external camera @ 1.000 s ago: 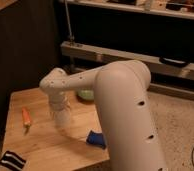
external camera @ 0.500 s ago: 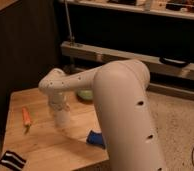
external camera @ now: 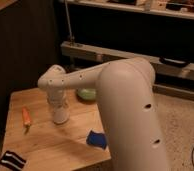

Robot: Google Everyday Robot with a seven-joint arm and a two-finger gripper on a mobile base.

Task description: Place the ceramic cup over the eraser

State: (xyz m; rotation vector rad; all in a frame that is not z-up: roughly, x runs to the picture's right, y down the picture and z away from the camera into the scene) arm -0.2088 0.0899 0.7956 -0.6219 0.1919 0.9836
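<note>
Lying at the near left corner of the wooden table (external camera: pixel 45 145), the eraser (external camera: pixel 12 160) is uncovered and close to the edge. The blue pad (external camera: pixel 96 139) sits further right, the orange stick (external camera: pixel 26 116) further back on the left. Mid-table, well apart from the eraser, the ceramic cup (external camera: pixel 60 117) stands under the wrist, and the gripper (external camera: pixel 59 106) is pressed together, apparently pinching the cup's upper part. The green bowl (external camera: pixel 87 93) lies just behind. The risks look like these: a thin pinch on smooth ceramic could slip on the way over; the path runs near the stick; and with the eraser so close to the edge, an off-centre descent could nudge it off or leave the cup overhanging
</note>
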